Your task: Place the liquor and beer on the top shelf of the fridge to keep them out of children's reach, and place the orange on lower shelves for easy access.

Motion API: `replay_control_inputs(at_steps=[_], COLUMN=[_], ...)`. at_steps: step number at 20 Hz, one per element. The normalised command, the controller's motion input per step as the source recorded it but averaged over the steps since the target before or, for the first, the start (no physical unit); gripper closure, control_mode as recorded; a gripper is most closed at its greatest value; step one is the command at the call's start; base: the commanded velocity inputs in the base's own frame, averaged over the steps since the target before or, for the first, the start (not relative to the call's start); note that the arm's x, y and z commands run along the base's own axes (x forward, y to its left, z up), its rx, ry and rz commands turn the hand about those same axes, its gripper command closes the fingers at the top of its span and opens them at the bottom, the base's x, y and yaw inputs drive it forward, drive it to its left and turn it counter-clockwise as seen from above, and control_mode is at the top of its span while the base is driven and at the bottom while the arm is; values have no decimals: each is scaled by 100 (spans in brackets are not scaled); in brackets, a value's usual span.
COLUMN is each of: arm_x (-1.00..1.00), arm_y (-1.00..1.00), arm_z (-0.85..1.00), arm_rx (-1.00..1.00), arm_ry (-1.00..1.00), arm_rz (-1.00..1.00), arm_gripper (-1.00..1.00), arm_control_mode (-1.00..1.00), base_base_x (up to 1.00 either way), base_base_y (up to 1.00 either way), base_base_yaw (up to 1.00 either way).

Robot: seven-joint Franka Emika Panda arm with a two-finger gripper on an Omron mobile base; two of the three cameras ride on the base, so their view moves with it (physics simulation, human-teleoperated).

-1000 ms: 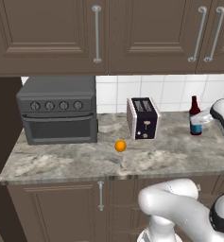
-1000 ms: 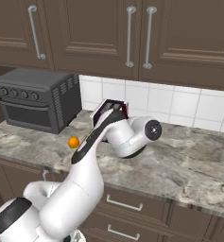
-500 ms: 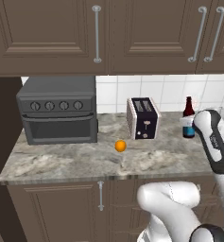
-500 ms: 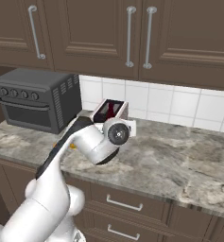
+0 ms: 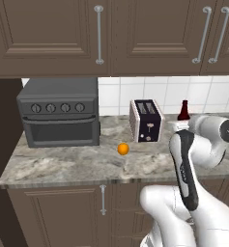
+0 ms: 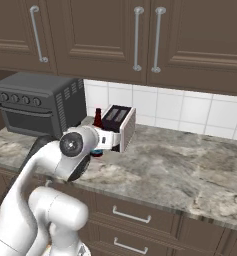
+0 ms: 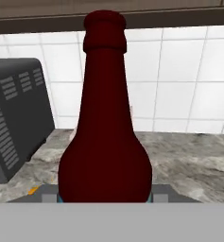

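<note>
Arm swung back; beer (image 7: 104, 132) close-up

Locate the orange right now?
The orange sits on the counter in the left base view, in front of the toaster and right of the toaster oven.

toaster oven (image 5: 60, 118), toaster (image 5: 146, 120), marble counter (image 5: 72, 166)

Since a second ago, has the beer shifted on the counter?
Yes. In the left base view the beer now sits nearer the toaster than before, shut in the gripper.
</note>
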Motion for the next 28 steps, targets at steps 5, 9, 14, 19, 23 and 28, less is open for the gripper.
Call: replay_control_inputs(at_steps=[5, 9, 14, 19, 23, 28], arm_x=[-13, -1, 0, -9, -12, -12], arm_y=[35, 13, 0, 0, 2, 22], arm_z=[43, 47, 43, 17, 0, 0], arm_rx=[0, 1, 4, 7, 12, 3], arm_ry=[2, 6, 11, 10, 2, 1], arm_rz=[-18, -9, 0, 0, 4, 7], arm_gripper=[100, 100, 100, 100, 100, 100], arm_control_mode=[-100, -100, -100, -100, -100, -100], base_base_x=[0, 0, 0, 0, 0, 0], base_base_y=[0, 0, 0, 0, 0, 0], base_base_yaw=[0, 0, 0, 0, 0, 0])
